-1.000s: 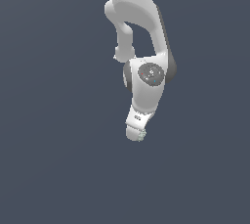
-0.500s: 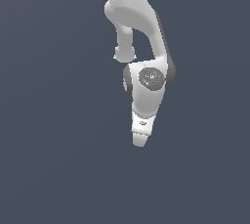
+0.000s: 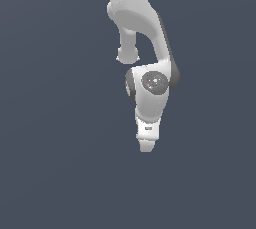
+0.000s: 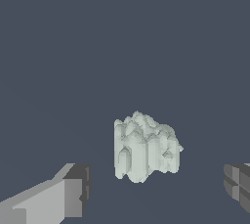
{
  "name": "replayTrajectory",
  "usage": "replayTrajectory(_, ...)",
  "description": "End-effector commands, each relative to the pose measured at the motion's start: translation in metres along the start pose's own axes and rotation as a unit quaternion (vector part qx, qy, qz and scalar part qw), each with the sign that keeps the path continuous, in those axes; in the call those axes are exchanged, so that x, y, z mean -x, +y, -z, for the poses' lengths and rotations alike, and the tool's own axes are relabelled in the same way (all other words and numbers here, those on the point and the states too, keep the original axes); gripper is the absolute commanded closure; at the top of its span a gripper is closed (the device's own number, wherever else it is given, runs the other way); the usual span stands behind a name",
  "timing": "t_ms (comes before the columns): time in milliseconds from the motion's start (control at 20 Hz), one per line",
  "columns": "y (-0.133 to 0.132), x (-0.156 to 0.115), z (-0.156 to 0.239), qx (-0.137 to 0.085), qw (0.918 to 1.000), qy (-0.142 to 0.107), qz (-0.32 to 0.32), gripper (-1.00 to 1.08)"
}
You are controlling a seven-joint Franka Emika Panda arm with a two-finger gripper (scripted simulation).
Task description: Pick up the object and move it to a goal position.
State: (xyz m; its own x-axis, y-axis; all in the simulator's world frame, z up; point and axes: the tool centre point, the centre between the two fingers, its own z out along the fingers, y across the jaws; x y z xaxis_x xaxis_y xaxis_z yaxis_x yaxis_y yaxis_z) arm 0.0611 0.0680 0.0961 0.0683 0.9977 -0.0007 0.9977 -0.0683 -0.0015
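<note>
In the wrist view the lump (image 4: 145,147) sits on the dark bench (image 4: 122,37), a pale grey-green, bumpy, roundish thing with a ridged, crystalline look. It lies between the two fingers (image 4: 75,189) of the pincer (image 4: 156,186), which stand wide apart: one finger shows at one lower corner of that picture, the other just enters at the opposite edge. Neither pad touches the lump, and bench shows on both sides of it. So the pincer is open and holds nothing.

The relation that matters is this: the lump lies ahead of the fingertips along the approach line, and somewhat nearer to the first finger than to the second, though it is well inside the gap. It has no clear long axis; it is about as wide as it is tall, so the closing direction should matter little.

In the exterior view the arm (image 3: 142,33) hangs nearly straight down, with the pincer (image 3: 146,145) at its low end pointing at the bench. The lump cannot be seen there; the white hand hides it or it is too small to tell.

My judgement is that the next move is a further descent until the pads flank the lump, then closing.
</note>
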Motion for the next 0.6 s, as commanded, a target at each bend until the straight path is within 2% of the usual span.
replayTrajectory(0, 0.001, 0.000, 0.000, 0.001, 1.0000, 0.000, 0.007, -0.92)
replayTrajectory(300, 0.001, 0.000, -0.004, 0.001, 1.0000, 0.000, 0.007, -0.92)
replayTrajectory(550, 0.000, 0.000, -0.027, 0.001, 1.0000, 0.000, 0.008, -0.92)
